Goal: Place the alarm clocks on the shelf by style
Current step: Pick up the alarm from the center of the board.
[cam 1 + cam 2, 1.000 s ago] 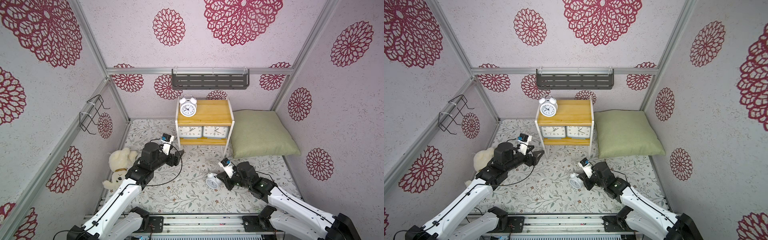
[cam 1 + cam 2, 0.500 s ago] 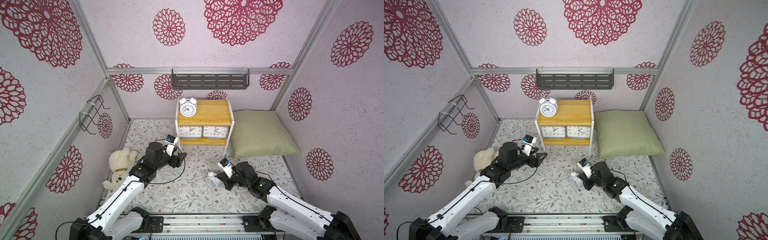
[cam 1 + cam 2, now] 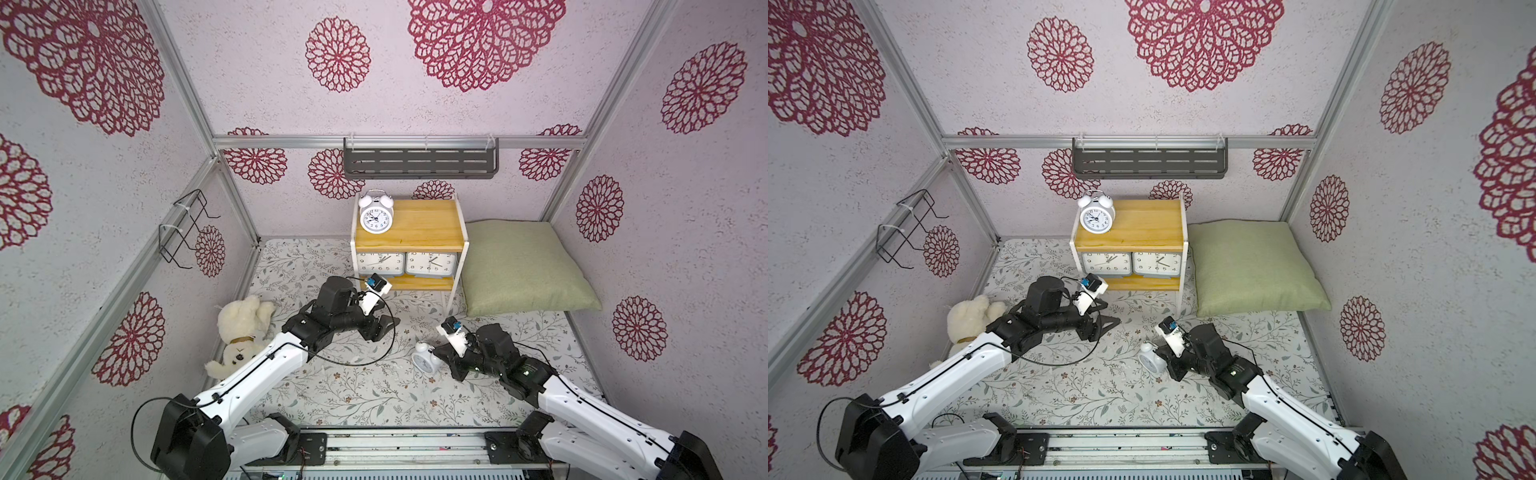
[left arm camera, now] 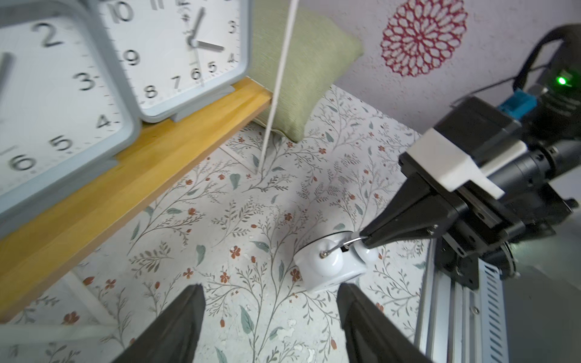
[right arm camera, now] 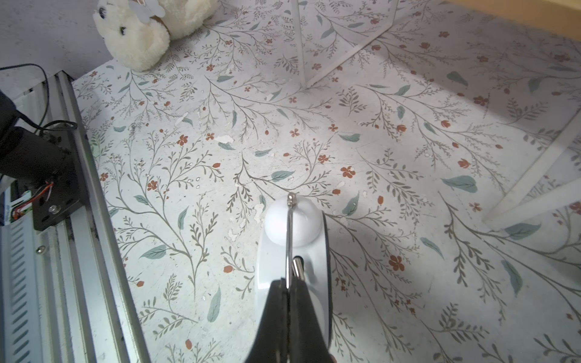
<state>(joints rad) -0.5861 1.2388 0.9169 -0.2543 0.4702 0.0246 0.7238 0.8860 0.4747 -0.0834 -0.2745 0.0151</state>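
The enclosure holds two grey rectangular clocks (image 3: 380, 263) (image 3: 431, 264), two round white twin-bell clocks (image 3: 376, 217) (image 3: 426, 361), one two-tier wooden shelf (image 3: 419, 232), one green pillow (image 3: 519, 266), one cream teddy bear (image 3: 243, 328), one dark grey slotted wall rack (image 3: 419, 163), one black wire wall holder (image 3: 183, 230) and two robot arms (image 3: 257, 370) (image 3: 590, 415).

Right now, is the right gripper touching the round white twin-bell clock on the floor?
Touching: right wrist view shows the right gripper pinching the clock's handle.
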